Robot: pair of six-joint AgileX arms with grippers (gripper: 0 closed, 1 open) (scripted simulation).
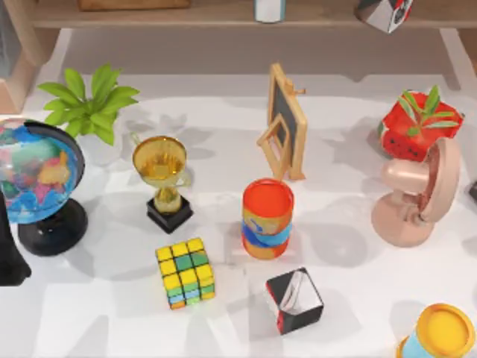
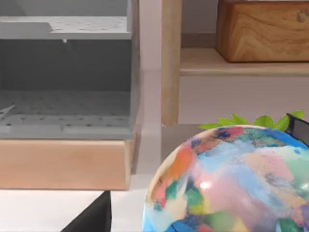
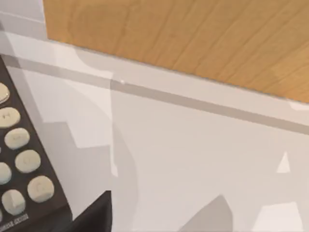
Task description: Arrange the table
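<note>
The white table (image 1: 350, 298) holds several ornaments. A multicoloured globe (image 1: 33, 175) on a black base stands at the far left, and it looms close in the left wrist view (image 2: 231, 179). My left arm (image 1: 9, 253) is a dark shape at the left edge, beside the globe's base. A dark corner of my left gripper (image 2: 91, 218) shows near the globe. My right gripper (image 3: 94, 215) hovers low over the table next to a black remote control (image 3: 19, 164) with pale round buttons.
A green plant (image 1: 89, 104), gold trophy (image 1: 164, 179), colour cube (image 1: 185, 272), small chalkboard easel (image 1: 285, 123), orange-lidded can (image 1: 267, 218), black-and-red box (image 1: 294, 300), pink fan (image 1: 417, 198), red fruit ornament (image 1: 417, 127) and yellow-lidded tub (image 1: 441, 332) crowd the table. A wooden shelf (image 1: 223, 15) runs along the back.
</note>
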